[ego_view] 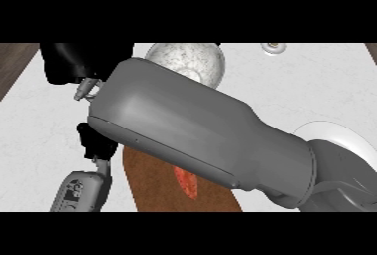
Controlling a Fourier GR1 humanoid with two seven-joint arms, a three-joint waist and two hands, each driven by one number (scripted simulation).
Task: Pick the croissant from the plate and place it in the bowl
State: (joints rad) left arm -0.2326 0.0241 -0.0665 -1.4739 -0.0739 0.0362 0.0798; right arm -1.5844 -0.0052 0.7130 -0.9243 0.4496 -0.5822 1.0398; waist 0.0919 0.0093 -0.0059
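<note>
The right hand (74,62) is hanging past the bowl (184,59), to its left; whether it is grasping anything I cannot tell. The croissant is showing nowhere, and the forearm is hiding much of the plate (329,130). Letting go here would risk missing the bowl and landing on the desk. No writing is showing.

A white, faintly veined counter (309,84) fills most of the view. Dark wood (15,62) shows beyond its upper left corner, and a thin sliver of the same wood shows at the upper right. Near the far edge, towards the right, sits a small round pale object (273,47); what it is cannot be told. At the lower edge lies a reddish-brown board (158,191), partly covered. A red, mottled piece (188,185) rests on it, only one end showing.
</note>
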